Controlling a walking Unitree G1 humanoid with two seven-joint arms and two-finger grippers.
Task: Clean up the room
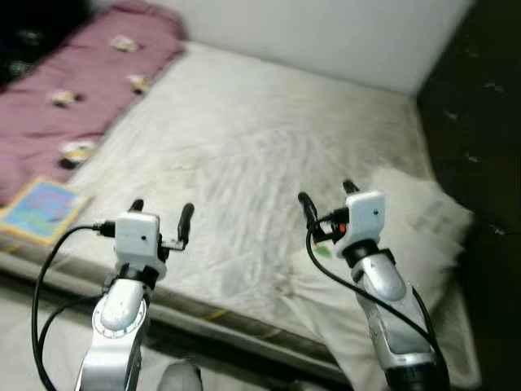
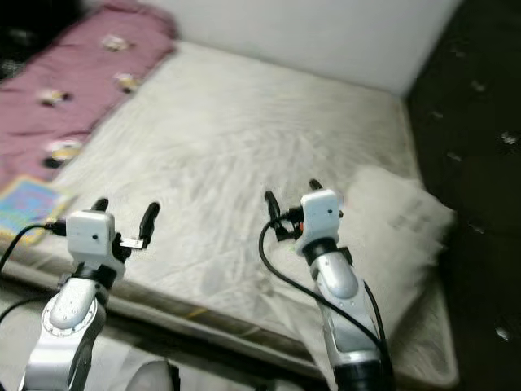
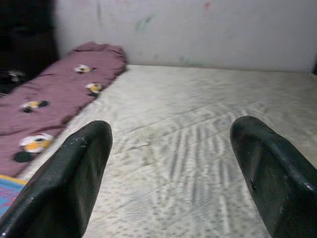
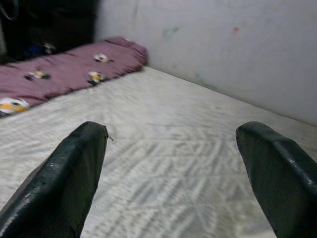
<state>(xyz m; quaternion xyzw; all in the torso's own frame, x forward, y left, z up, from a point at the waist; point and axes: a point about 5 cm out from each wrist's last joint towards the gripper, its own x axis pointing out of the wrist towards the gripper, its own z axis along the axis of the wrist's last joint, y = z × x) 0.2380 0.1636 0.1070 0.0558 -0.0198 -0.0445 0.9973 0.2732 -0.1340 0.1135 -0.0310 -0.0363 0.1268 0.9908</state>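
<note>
Left end effector (image 1: 161, 212), right end effector (image 1: 328, 198) both spread, empty, over mattress (image 1: 244, 155); pillow (image 1: 407, 236) right.

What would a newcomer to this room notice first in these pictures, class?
The wide pale mattress draws the eye, with a maroon patterned blanket bunched along its left side. A white pillow lies at its right edge and a colourful book at the near left corner. In front, the left gripper and right gripper hover with jaws open.
</note>
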